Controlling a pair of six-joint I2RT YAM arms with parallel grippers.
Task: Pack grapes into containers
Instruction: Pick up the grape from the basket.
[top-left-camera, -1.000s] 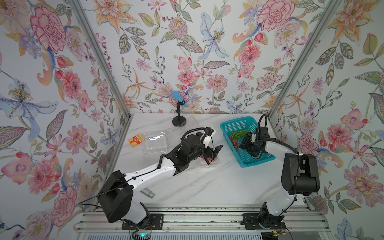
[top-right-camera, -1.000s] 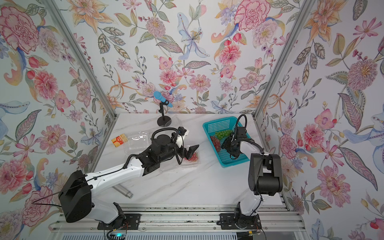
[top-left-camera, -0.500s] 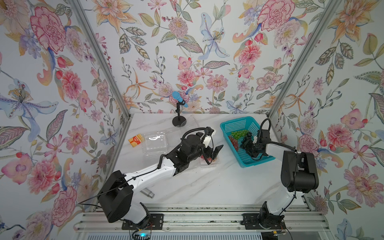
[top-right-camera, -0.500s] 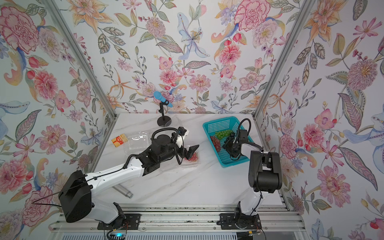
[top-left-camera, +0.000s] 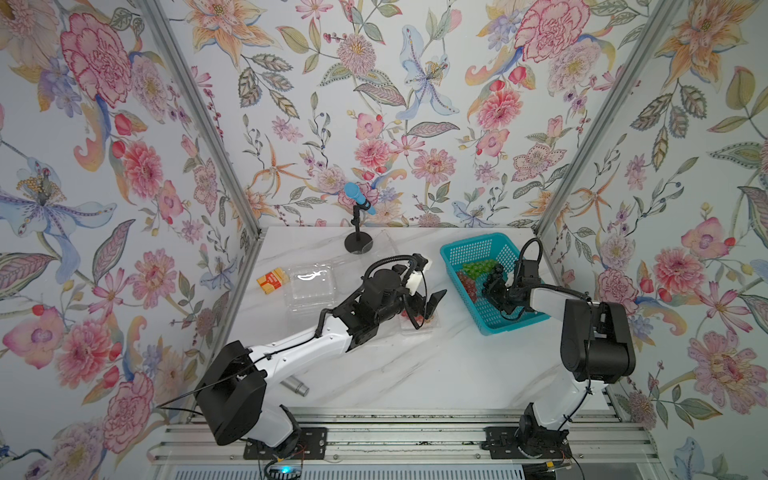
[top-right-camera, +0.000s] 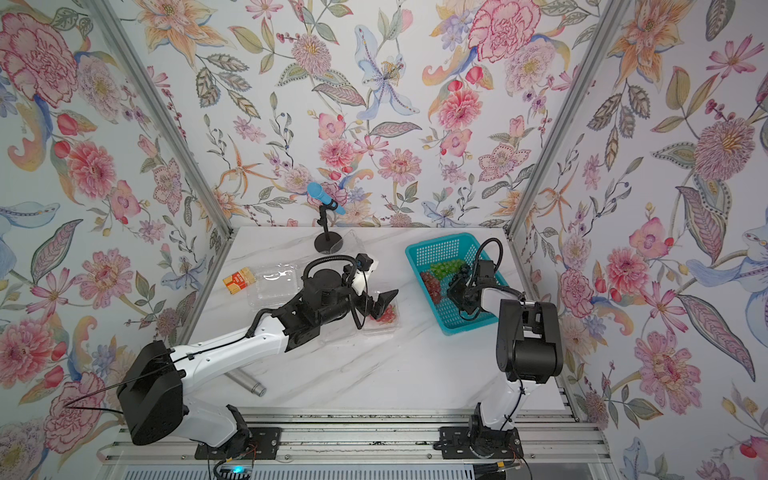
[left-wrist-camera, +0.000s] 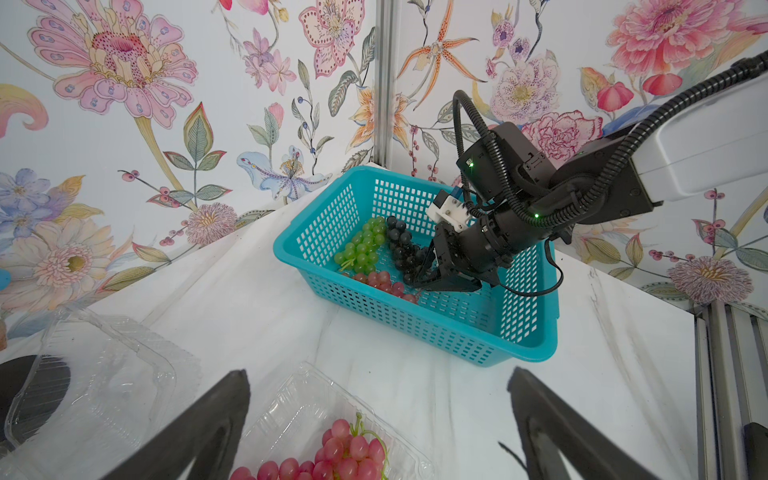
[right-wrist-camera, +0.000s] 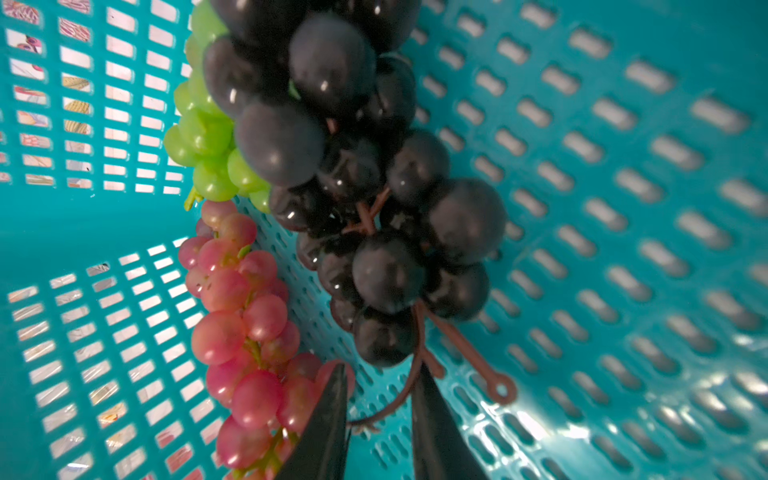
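Observation:
In the teal basket (top-left-camera: 511, 322) (left-wrist-camera: 415, 332) lie three bunches of grapes: dark purple (right-wrist-camera: 353, 166) (left-wrist-camera: 401, 245), green (right-wrist-camera: 203, 133) (left-wrist-camera: 363, 245) and red (right-wrist-camera: 245, 316). My right gripper (right-wrist-camera: 380, 370) (top-left-camera: 490, 286) (left-wrist-camera: 424, 278) is down in the basket, its jaws narrowly open around the dark bunch's brown stem. My left gripper (left-wrist-camera: 376, 374) (top-left-camera: 428, 309) (top-right-camera: 380, 309) hangs wide open over an open clear container (left-wrist-camera: 291, 407) (top-right-camera: 382, 328) that holds another red bunch (left-wrist-camera: 345, 453) (top-right-camera: 386, 313).
A second open clear container (left-wrist-camera: 104, 374) lies by the microphone stand (top-left-camera: 357, 241). A closed one (top-left-camera: 311, 286) sits at the left beside an orange box (top-left-camera: 272, 280). A metal cylinder (top-left-camera: 295, 386) lies near the front left. Floral walls close three sides.
The right gripper's jaws have narrowed around the dark bunch's stem, and its wrist shifted slightly inside the basket. The left arm has stayed still.

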